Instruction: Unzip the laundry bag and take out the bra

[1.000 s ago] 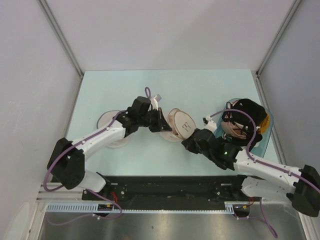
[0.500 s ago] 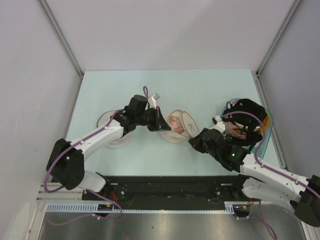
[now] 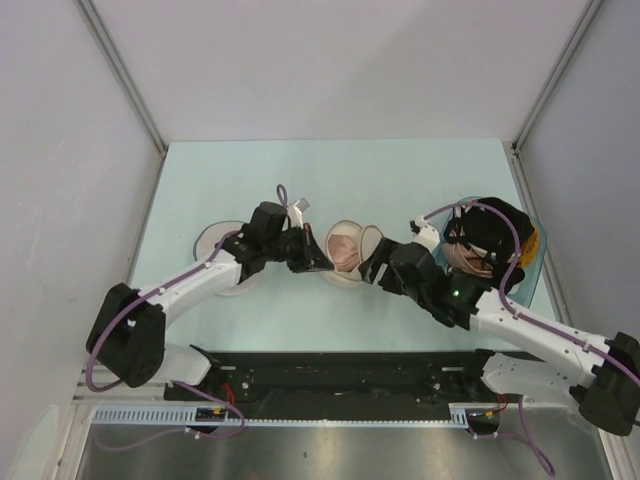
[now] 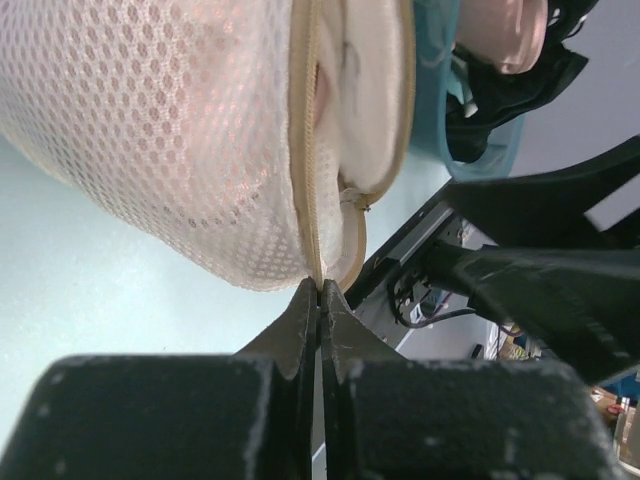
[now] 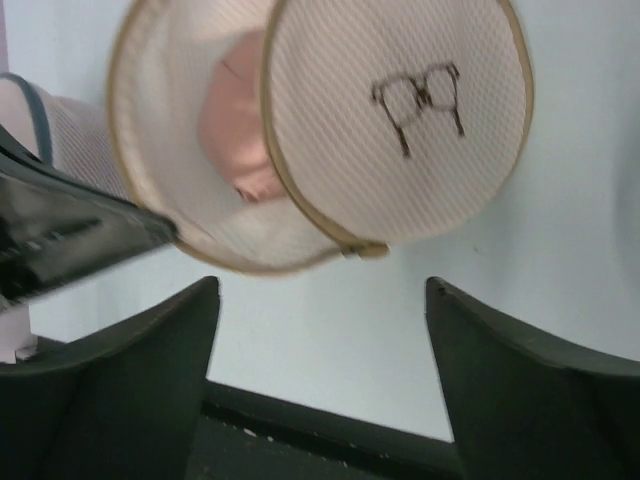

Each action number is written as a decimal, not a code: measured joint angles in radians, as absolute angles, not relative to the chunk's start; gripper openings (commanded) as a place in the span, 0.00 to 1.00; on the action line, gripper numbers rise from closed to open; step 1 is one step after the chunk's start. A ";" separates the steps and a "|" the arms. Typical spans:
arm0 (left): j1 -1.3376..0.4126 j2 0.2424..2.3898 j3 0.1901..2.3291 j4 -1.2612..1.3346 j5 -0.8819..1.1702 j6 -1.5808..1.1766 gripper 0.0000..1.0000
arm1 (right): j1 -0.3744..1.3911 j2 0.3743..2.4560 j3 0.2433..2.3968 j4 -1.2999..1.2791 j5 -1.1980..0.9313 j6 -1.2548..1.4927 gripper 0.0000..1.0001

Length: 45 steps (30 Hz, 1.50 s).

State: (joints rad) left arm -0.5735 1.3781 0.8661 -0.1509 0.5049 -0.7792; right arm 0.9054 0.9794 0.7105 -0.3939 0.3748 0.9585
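Holding the laundry bag point(image 4: 150, 130) by its rim, my left gripper point(image 4: 320, 296) has its two fingers pressed together on the beige zip band at the bag's edge. The wrist view shows nothing between them except this thin seam. The bag sits in the middle of the table point(image 3: 250, 170), between my two arms, and a good part of it is already unzipped. The half with the small dark bra icon stands apart from the other half like a lid, and the two are joined only at one side. In the opening I see the bra point(image 5: 235, 130), pale pink, lying inside the deeper half and not yet out of it. My right gripper point(image 5: 320, 292) is spread wide and grips nothing. It hovers just beside the bag, with the icon half ahead of its fingers.

So I judge that the unzipping is mostly done and that the step in hand is the removal. The next move asks my right gripper to go past the lid half into the gap, a little to the left in its own view. There it should close on the pink fabric only, not on the mesh or the zip band. My left gripper should hold the rim firm so that the bag does not follow. The opening looks narrow to me, so maybe the lid must be pushed wider first.
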 measured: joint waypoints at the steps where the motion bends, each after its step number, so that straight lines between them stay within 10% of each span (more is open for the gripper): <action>1: -0.574 1.378 0.855 -0.150 0.505 -0.782 0.00 | 0.901 1.009 0.740 -0.389 0.385 0.952 0.75; 10: -0.574 1.388 0.798 -0.135 0.496 -0.783 0.00 | 0.863 1.284 0.886 -0.306 0.388 0.909 0.72; 16: -0.574 1.389 0.796 -0.149 0.473 -0.762 0.00 | 0.786 1.392 0.894 -0.331 0.387 0.894 0.25; 18: -0.574 1.389 0.796 -0.159 0.469 -0.752 0.00 | 0.788 1.381 0.894 -0.336 0.400 0.892 0.25; 23: -0.574 1.390 0.796 -0.167 0.467 -0.748 0.00 | 0.793 1.345 0.894 -0.345 0.411 0.897 0.74; 45: -0.574 1.426 0.809 -0.166 0.474 -0.741 0.00 | 0.817 1.546 1.023 -0.208 0.345 0.852 0.64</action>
State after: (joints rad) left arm -0.5735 1.4258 0.8093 -0.1658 0.4744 -0.7414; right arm 0.8173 1.5459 1.0229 -0.2077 0.3450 0.8516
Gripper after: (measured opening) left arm 0.009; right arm 0.635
